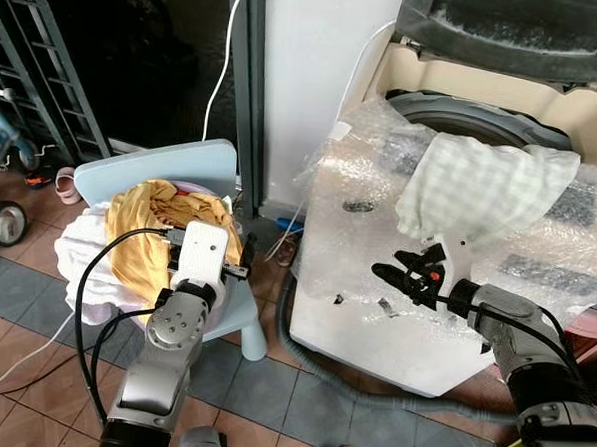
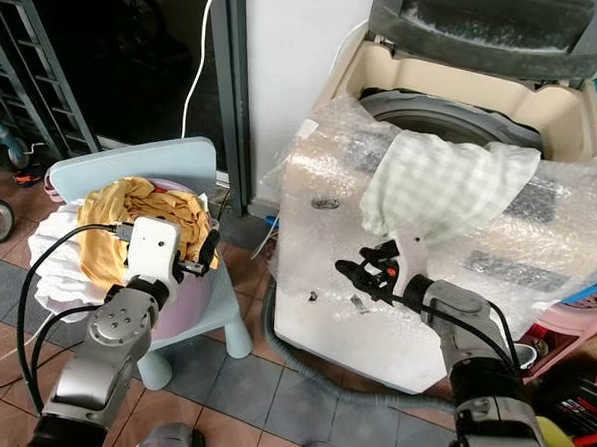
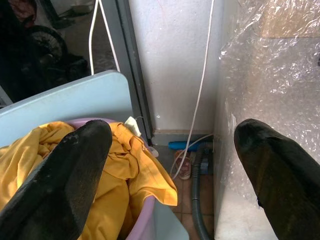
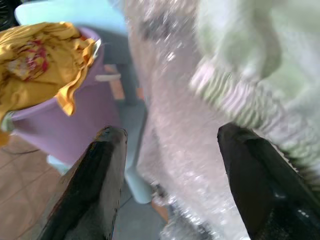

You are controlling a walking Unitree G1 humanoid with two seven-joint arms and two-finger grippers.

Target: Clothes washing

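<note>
We are hovering our right gripper (image 1: 408, 272), fingers spread, just below the green checked cloth (image 1: 486, 188) draped over the washer's rim (image 1: 505, 102), while our left gripper (image 3: 170, 170), likewise spread, is waiting above the yellow garment (image 1: 148, 221) in the purple basket (image 4: 65, 125).

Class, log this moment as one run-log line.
pale green checked cloth: draped on washer rim | right gripper: open, below cloth | left gripper: open, over yellow garment
</note>
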